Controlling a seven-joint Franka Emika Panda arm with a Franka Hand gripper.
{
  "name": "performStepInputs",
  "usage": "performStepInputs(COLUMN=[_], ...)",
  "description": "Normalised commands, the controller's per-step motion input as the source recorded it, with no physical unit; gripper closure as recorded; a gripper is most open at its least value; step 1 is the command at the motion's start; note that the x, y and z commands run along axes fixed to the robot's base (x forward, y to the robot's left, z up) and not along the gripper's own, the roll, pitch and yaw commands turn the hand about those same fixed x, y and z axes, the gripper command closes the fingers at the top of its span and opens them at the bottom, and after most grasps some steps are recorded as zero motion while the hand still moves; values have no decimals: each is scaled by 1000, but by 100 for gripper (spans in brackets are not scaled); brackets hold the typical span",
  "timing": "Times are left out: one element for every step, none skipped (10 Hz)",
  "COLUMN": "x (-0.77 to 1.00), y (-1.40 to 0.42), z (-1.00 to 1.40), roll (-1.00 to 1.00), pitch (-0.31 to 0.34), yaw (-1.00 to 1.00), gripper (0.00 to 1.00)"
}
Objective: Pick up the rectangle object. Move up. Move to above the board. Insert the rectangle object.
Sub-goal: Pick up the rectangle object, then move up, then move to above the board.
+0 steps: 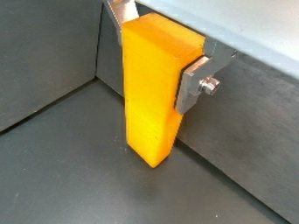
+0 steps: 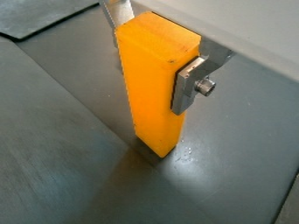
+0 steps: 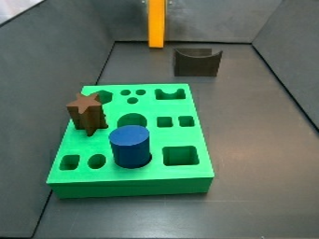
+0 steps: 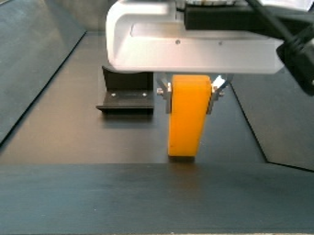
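The pincer (image 1: 158, 57) is clamped on the upper part of the rectangle object (image 1: 152, 96), its 2 silver fingers (image 2: 191, 85) pressing opposite faces in both wrist views. In a side view the upright orange block (image 3: 156, 23) hangs at the far end of the grey surface (image 3: 249, 112), well apart from the board (image 3: 174, 177), beside the dark U-shaped block (image 3: 197, 62).
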Motion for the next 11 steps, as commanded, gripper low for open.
performStepInputs(x=[0,0,0,45,30,20,8,-167,-170,-164,-157], y=[0,0,0,37,34,20,8,-722,-748,-678,-618], z=[0,0,833,798,646,503,306,1000,1000,1000,1000], roll=[0,0,0,32,46,55,64,29,53,104,109], pitch=[0,0,0,-35,-5,27,69,153,146,83,44], yaw=[0,0,0,8,5,0,2,370,352,236,163], gripper=[100,100,100,100,100,100,100,100,100,100,100])
